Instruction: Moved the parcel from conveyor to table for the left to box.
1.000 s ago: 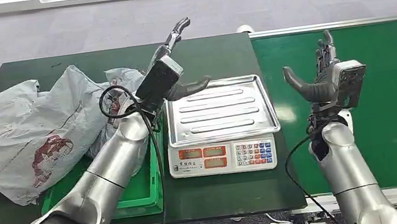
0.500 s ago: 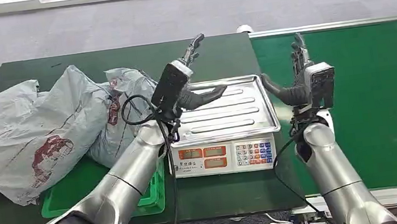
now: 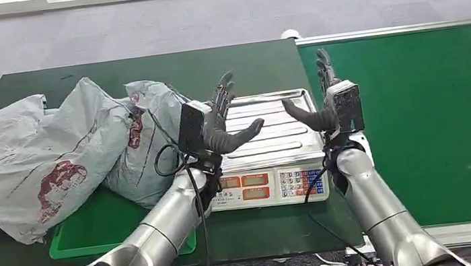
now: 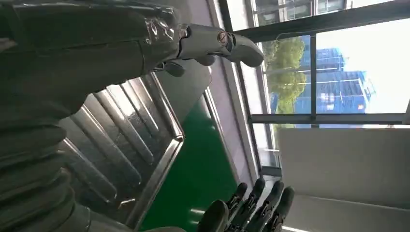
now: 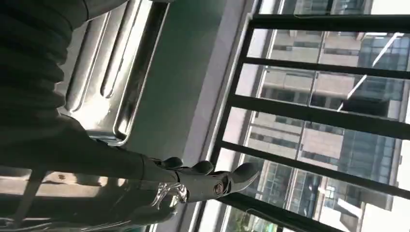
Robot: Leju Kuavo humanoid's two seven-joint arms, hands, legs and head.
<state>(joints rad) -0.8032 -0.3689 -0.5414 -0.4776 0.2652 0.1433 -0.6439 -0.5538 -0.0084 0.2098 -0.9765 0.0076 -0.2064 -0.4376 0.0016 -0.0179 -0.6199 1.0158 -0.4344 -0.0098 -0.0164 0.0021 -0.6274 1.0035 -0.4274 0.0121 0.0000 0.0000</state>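
Grey plastic parcels with red print (image 3: 53,162) lie heaped on the dark table at the left, and one of them (image 3: 145,137) hangs over a green box (image 3: 115,226). My left hand (image 3: 218,125) is raised over the left side of the scale's steel pan (image 3: 274,135), fingers spread, holding nothing. My right hand (image 3: 327,105) stands at the pan's right edge, palm facing the left hand, also open. In the left wrist view my left thumb (image 4: 212,41) reaches over the pan (image 4: 121,145). The right wrist view shows my right thumb (image 5: 212,179) beside the pan (image 5: 111,72).
A weighing scale with red displays and a keypad (image 3: 263,187) sits at the table's front, between the green box and the green conveyor belt (image 3: 434,115) on the right. Dark table top (image 3: 144,69) stretches behind the parcels.
Both hands have moved inward toward each other: the left swung right and lower over the pan, and the right came left off the conveyor to the pan's edge. The parcels have not moved.
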